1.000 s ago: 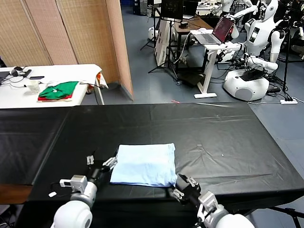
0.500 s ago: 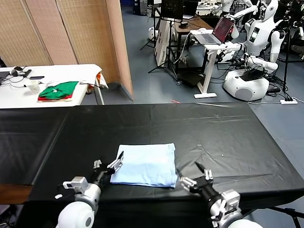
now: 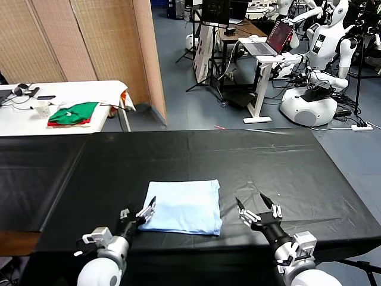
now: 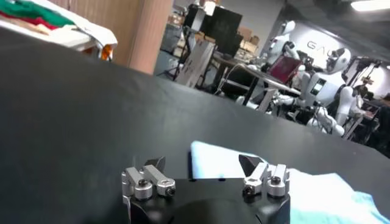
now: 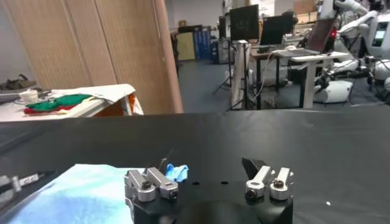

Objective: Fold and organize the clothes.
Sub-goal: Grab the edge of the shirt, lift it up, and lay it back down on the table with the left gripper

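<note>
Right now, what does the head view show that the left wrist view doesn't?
Head view only: the right gripper, open over bare black table beside the folded sky-blue T-shirt, and the shirt's whole rectangular outline.

Left wrist view only: a close look at the left gripper with its fingers apart, nothing between them, just short of the shirt's nearest corner.

Both: the shirt lying flat on the black table, the open left gripper at its edge, the green-and-red folded garments on the white side table, and the white robots in the background.
</note>
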